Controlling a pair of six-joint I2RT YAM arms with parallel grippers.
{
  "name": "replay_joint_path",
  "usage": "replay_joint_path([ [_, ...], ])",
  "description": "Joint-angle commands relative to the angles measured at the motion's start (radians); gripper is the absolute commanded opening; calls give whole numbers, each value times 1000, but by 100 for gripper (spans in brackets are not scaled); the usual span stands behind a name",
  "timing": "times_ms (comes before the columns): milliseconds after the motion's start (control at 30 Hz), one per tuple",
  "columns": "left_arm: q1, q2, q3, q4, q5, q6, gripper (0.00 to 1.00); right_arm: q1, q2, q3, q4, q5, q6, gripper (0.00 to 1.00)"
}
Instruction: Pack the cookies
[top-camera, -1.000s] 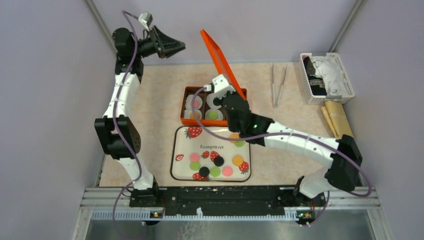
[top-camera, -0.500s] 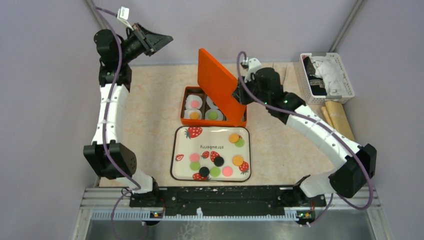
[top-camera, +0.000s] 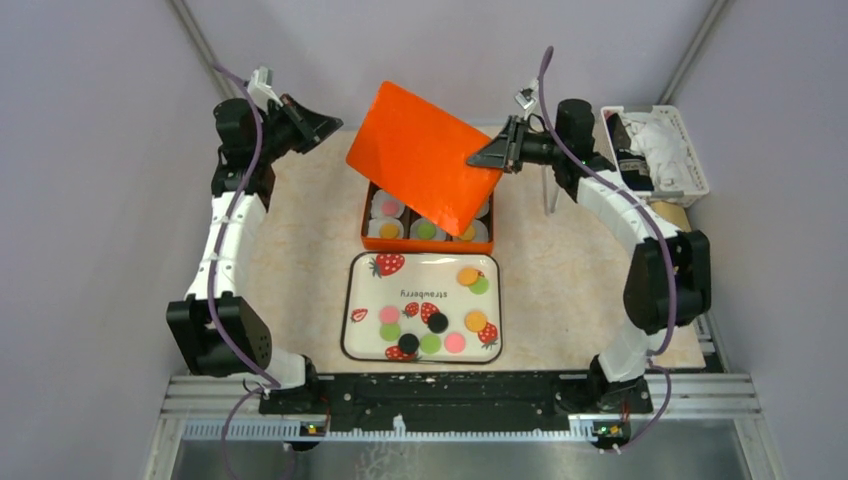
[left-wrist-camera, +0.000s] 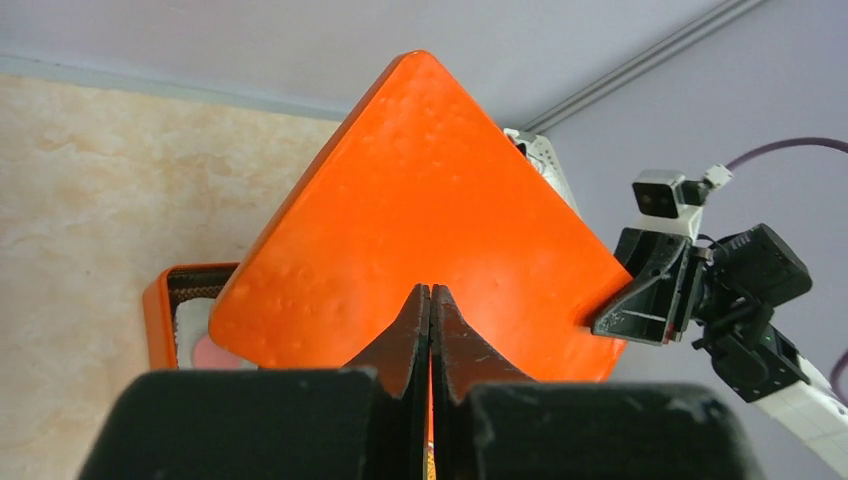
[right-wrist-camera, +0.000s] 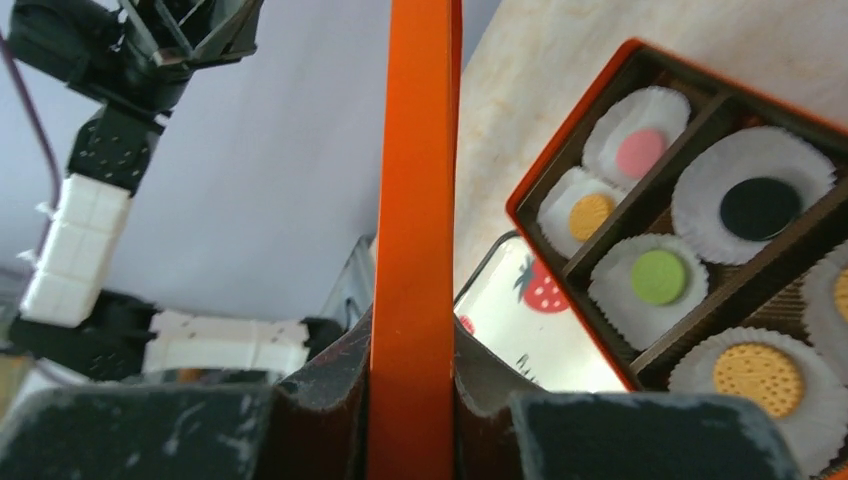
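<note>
Top external: right tool, grasping flat orange rectangular lid, has swung it over orange compartmented box; left tool clenched, empty. Small round cookies remain outside box.

You'll see the orange lid clamped by its corner in the right gripper, slanting over the orange box, whose compartments are lined with white paper cups. Below that gripper, just past the box toward the arm bases, a strawberry-print tray lies on the beige marbled table. Behind the gripper's wrist are tweezers, mostly hidden, a white basket of black and white cloth, and a brown roll beside it.
</note>
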Motion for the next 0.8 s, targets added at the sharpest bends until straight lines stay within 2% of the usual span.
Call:
replay_joint_path([
  [0, -10, -40, -14, 28, -42, 54, 0, -36, 96, 68, 342, -292, 258, 0],
  [100, -12, -42, -34, 24, -68, 69, 0, -51, 156, 41, 599, -367, 444, 0],
  [167, -11, -40, -48, 22, -87, 75, 0, -61, 198, 24, 812, -405, 644, 0],
  [233, -12, -25, -54, 27, -91, 79, 0, -68, 250, 21, 1078, -444, 859, 0],
  [333, -10, 34, -32, 27, -38, 72, 0, -74, 388, 79, 1598, -464, 1300, 0],
  [367, -10, 53, -29, 37, -4, 67, 0, -74, 425, 101, 1675, -473, 1362, 0],
  [433, -10, 79, -34, 97, 59, 51, 4, -75, 454, 92, 1686, -474, 1354, 0],
  [600, -10, 92, -51, 146, 124, 61, 28, -76, 479, 66, 1686, -488, 1309, 0],
  [767, -10, 95, -90, 241, 244, 13, 40, -74, 487, 76, 1686, -500, 1290, 0],
])
